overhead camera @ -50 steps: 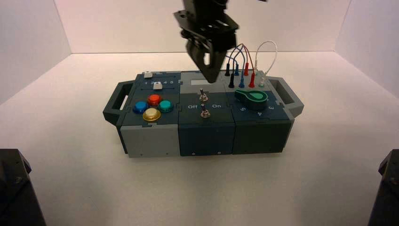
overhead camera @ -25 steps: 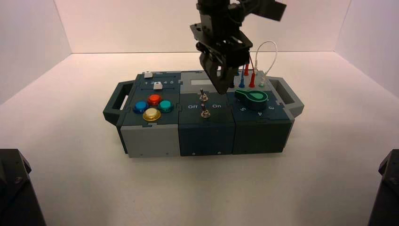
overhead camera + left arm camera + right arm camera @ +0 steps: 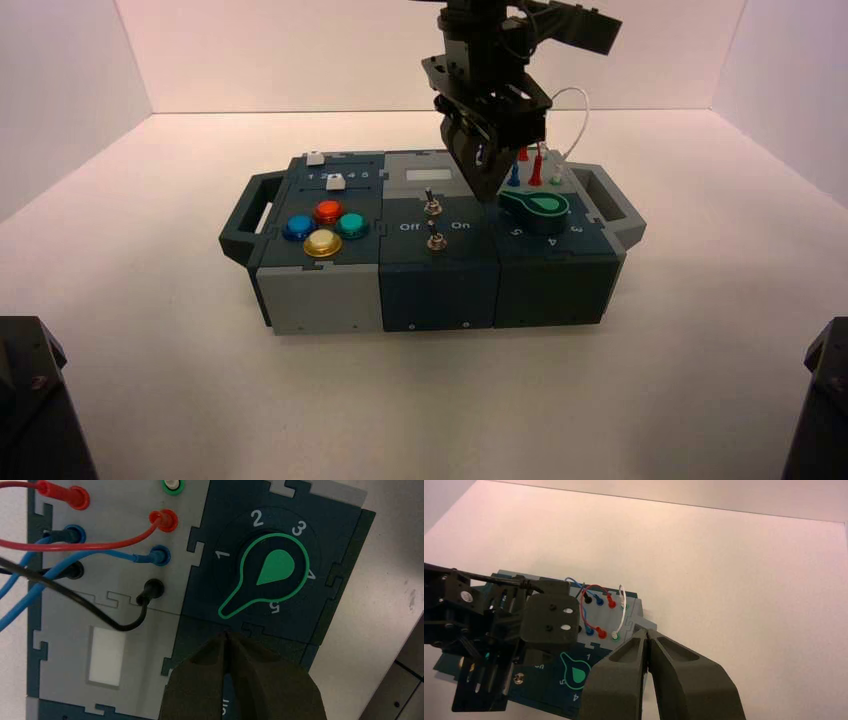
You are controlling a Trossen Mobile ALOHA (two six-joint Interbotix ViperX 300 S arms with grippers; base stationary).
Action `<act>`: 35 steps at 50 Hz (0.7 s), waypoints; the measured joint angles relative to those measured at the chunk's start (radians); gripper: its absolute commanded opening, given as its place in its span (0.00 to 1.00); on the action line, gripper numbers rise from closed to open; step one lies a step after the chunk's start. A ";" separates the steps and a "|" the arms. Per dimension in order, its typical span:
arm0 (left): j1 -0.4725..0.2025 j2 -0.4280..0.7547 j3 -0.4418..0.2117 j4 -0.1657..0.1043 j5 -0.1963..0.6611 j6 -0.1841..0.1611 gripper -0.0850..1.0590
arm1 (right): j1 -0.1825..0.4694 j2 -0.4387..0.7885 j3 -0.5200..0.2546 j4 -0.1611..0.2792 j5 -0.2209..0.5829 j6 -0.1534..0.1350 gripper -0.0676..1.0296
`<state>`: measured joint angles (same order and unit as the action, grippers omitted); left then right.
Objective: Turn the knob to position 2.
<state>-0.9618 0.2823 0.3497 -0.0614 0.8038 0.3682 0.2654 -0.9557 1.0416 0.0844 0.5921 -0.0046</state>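
Left wrist: knob (image 3: pixel 273 573) numerals 1–5

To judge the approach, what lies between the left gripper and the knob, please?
Only bare dark panel, per the left wrist view: the left gripper, shut, sits just short of the knob.

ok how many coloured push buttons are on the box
4, clustered at the left end of the box: blue button, red button, teal button, yellow button in front. None seems hidden.
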 measured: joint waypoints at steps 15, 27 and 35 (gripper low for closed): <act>0.000 0.021 -0.014 -0.002 0.003 0.009 0.05 | 0.000 -0.003 0.000 0.000 0.000 0.000 0.04; 0.002 0.038 -0.037 0.002 0.003 0.011 0.05 | 0.000 -0.011 0.003 0.000 0.000 0.000 0.04; 0.002 0.054 -0.055 0.003 0.005 0.012 0.05 | 0.000 -0.011 0.003 0.000 0.000 0.000 0.04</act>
<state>-0.9603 0.3359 0.2945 -0.0583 0.8084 0.3804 0.2654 -0.9664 1.0446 0.0844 0.5921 -0.0046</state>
